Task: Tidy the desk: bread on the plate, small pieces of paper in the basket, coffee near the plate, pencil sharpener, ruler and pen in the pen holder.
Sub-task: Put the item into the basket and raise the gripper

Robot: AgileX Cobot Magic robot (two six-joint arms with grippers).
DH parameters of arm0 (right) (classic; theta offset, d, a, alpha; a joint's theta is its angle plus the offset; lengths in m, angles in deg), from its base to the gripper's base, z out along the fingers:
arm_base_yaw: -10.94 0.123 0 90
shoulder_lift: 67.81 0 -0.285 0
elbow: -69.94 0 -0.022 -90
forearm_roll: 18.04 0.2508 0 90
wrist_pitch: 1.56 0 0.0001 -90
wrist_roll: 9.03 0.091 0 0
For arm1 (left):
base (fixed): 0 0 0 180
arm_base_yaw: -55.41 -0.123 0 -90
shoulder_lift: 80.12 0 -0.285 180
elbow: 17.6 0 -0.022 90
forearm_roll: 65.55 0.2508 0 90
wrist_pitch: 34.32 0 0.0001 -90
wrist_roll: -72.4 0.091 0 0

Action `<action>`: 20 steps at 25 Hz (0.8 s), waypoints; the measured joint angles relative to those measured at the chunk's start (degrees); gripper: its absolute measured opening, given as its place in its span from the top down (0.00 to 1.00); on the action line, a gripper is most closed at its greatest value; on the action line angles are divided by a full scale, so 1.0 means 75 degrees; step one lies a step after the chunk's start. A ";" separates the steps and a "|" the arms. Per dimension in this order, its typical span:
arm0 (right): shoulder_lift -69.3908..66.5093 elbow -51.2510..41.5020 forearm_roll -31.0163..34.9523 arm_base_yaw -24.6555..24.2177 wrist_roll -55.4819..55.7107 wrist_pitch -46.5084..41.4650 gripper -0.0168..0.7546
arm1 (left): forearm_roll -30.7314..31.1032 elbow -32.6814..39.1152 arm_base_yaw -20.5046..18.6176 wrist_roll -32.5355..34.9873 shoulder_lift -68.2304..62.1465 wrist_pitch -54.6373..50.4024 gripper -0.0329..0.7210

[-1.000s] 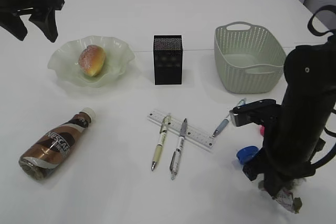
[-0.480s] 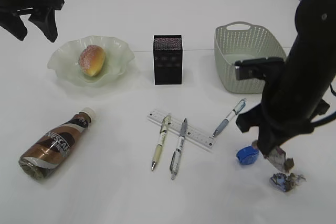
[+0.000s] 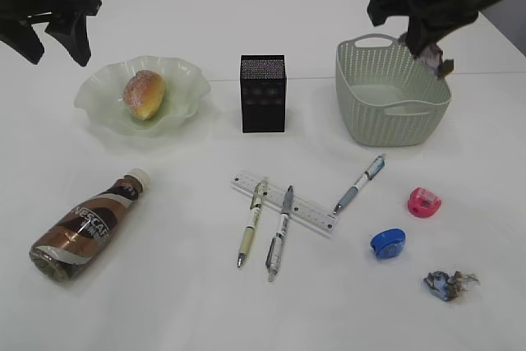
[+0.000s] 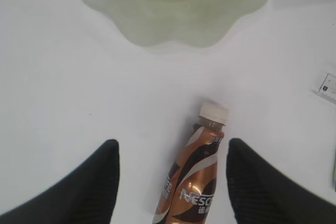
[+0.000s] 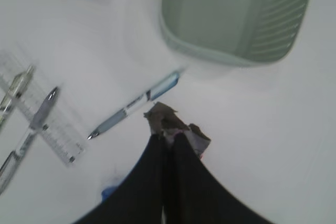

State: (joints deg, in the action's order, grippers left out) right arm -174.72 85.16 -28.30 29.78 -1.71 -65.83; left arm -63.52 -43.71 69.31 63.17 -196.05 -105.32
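Holding a paper scrap (image 5: 173, 127) tight, the right end effector (image 3: 431, 53) moves towards the basket (image 3: 362, 113). Next it should let go there so the scrap drops in. Another scrap (image 3: 449, 283) waits on the surface. The left end effector (image 4: 170, 182) is spread wide above the coffee (image 4: 194, 182).

Upper left of the frame: bread (image 3: 145, 94) on the plate (image 3: 185, 80). The pen holder (image 3: 263, 94) stands centre, the basket (image 3: 389, 92) to its right. The coffee bottle (image 3: 88, 224) lies lower left. Two pens (image 3: 251, 222) cross the ruler (image 3: 306, 208) at centre; two pencil sharpeners (image 3: 387, 242) and crumpled paper (image 3: 449, 283) lie lower right.
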 joint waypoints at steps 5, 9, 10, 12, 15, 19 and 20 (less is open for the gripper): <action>-0.0744 0.1318 -0.0380 -0.0154 0.0296 0.0010 0.96 | -0.0095 0.0000 0.0000 0.0000 0.0000 0.0000 0.35; -0.1506 0.2076 -0.0380 -0.0521 0.0531 0.0187 0.96 | -0.0119 0.0000 0.0000 0.0000 0.0000 0.0000 0.35; -0.1702 0.2231 -0.0380 -0.0639 0.0582 0.0286 0.96 | -0.0119 0.0000 0.0000 0.0000 0.0000 0.0000 0.35; -0.2032 0.2463 -0.0330 -0.0856 0.0671 0.0489 0.96 | -0.0132 0.0000 0.0000 0.0000 0.0000 0.0000 0.35; -0.2544 0.2798 -0.0210 -0.1155 0.0726 0.0817 0.96 | -0.0132 0.0000 0.0000 0.0000 0.0000 0.0000 0.35; -0.3144 0.3090 -0.0193 -0.1395 0.0756 0.1305 0.96 | -0.0138 0.0000 0.0000 0.0000 0.0000 0.0000 0.36; -0.3267 0.3149 -0.0181 -0.1427 0.0768 0.1398 0.96 | -0.0166 0.0000 0.0000 0.0000 0.0000 0.0000 0.36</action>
State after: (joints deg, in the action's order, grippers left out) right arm -199.23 108.78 -29.66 19.08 4.05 -55.34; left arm -64.77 -43.71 69.31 63.17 -196.05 -105.32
